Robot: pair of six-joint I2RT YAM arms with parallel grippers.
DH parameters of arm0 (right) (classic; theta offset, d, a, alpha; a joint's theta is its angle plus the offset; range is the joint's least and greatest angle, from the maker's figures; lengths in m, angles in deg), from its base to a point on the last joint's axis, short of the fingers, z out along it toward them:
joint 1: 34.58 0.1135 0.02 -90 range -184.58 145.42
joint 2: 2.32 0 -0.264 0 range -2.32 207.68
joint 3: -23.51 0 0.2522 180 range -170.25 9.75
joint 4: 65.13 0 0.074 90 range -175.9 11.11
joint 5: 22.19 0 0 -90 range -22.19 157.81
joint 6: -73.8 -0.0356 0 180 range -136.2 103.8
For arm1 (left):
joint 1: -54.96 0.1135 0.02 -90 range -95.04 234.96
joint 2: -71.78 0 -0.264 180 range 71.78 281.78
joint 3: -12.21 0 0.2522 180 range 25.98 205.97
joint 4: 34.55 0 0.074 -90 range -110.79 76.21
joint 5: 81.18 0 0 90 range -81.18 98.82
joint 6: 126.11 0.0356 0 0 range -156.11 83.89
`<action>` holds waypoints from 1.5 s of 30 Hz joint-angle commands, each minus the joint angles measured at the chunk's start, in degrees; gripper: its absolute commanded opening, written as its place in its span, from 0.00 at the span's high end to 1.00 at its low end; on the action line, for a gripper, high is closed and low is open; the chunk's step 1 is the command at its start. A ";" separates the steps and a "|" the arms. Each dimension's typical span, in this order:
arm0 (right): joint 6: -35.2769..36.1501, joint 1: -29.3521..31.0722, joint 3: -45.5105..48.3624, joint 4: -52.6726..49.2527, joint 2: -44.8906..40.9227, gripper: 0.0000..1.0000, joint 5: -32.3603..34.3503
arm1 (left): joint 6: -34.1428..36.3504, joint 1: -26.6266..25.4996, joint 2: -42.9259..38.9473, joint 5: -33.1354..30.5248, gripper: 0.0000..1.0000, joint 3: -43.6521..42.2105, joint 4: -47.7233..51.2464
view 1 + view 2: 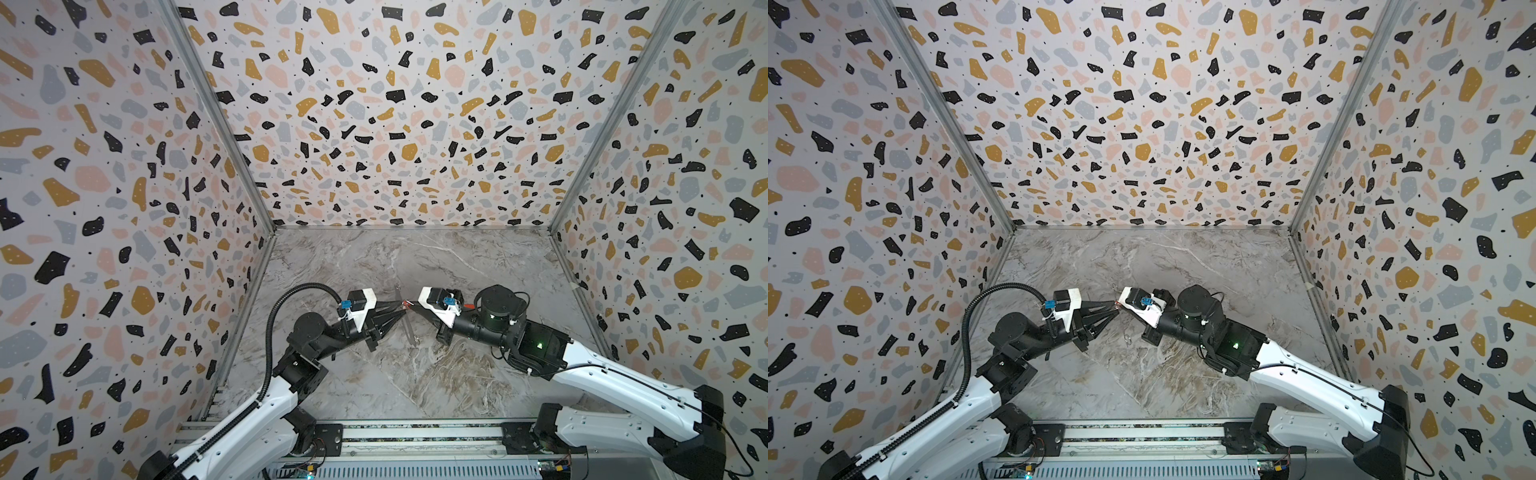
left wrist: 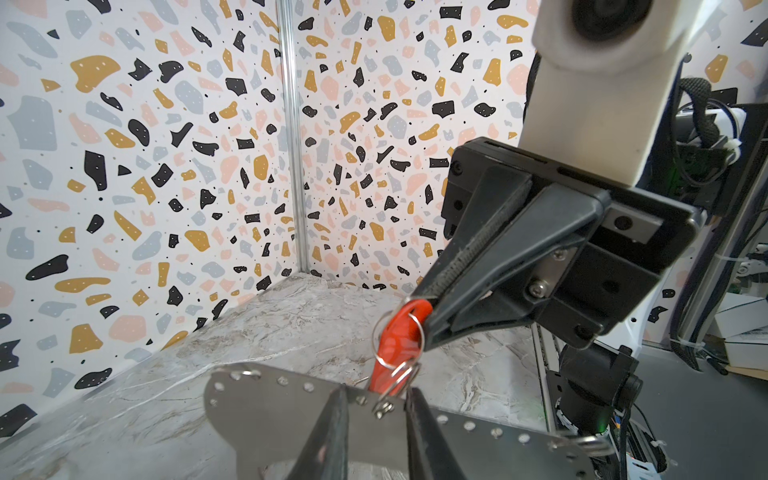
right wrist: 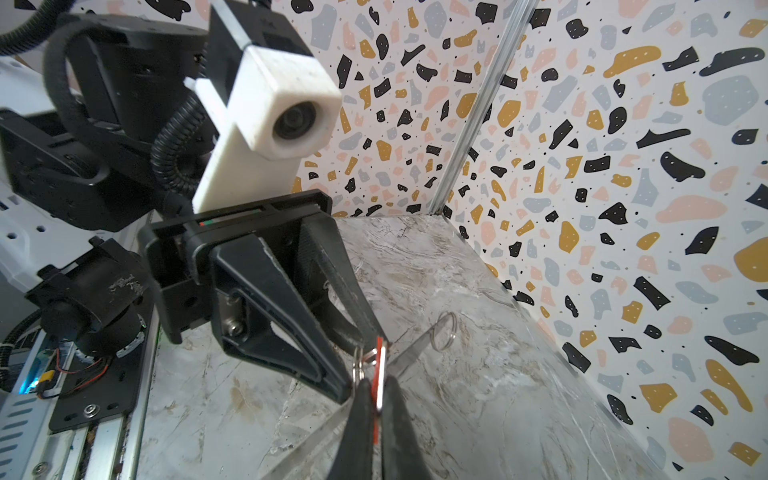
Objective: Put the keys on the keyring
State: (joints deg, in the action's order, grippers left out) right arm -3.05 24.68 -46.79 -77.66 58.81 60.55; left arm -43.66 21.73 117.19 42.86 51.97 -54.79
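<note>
The keyring (image 2: 270,411), a flat grey metal plate with small holes along its edge, stands on edge between my two grippers and shows as a thin strip (image 1: 409,328) in a top view. One of the keys shows by its red tag (image 2: 395,340), which carries wire rings that reach a hole in the plate. My right gripper (image 3: 376,382) is shut on that tag (image 3: 379,353). My left gripper (image 2: 376,399) points at the plate's face. Its fingers are slightly apart around the small ring at the hole and do not touch it. Another red thing, likely a key's tag, shows partly behind my right arm.
A loose split ring (image 3: 444,328) hangs at one end of the plate. Patterned walls (image 1: 124,249) close in the marble table (image 1: 415,395) on three sides. An aluminium rail (image 1: 415,436) with both arm bases runs along the front. The two wrist cameras sit close together.
</note>
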 commanded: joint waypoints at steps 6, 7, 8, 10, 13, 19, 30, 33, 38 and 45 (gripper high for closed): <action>-0.38 0.15 -2.97 1.91 -0.28 1.00 -0.72 | 0.43 -0.25 -0.18 1.21 0.81 2.21 -3.49; -0.40 0.15 -2.97 1.96 -0.15 1.00 -0.69 | 0.26 -0.25 -0.25 1.36 0.81 2.21 -3.61; -0.38 0.15 -2.98 1.87 -0.13 1.00 -0.82 | 0.24 -0.25 -0.27 1.38 0.81 2.21 -3.68; -0.49 0.15 -2.97 1.88 -0.06 1.00 -0.82 | 0.26 -0.25 -0.23 1.40 0.82 2.21 -3.77; -0.57 0.15 -2.97 2.01 0.07 1.00 -0.82 | 0.23 -0.31 -0.15 1.56 0.84 2.21 -3.79; -0.62 0.15 -3.18 2.22 0.31 1.00 -0.93 | 0.17 -0.34 -0.05 1.95 0.90 2.13 -3.96; -0.92 0.15 -3.06 2.37 0.05 1.00 -0.13 | -0.52 -0.46 -0.14 1.03 0.98 1.95 -4.29; -0.95 0.15 -2.97 2.39 0.00 1.00 0.69 | -0.88 -0.44 -0.30 -0.08 1.00 1.84 -4.32; -1.02 0.15 -2.72 2.26 -0.75 1.00 2.33 | -1.49 -0.43 -1.05 -1.74 1.00 1.03 -5.56; -0.84 0.15 -1.97 1.20 -1.79 1.00 4.01 | -2.63 -0.43 -2.67 -4.00 1.00 -0.53 -8.86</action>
State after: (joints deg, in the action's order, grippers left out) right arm -3.25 24.64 -46.90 -77.20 58.98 63.26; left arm -45.37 21.46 115.66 40.30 52.04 -57.76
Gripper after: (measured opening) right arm 0.064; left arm 0.047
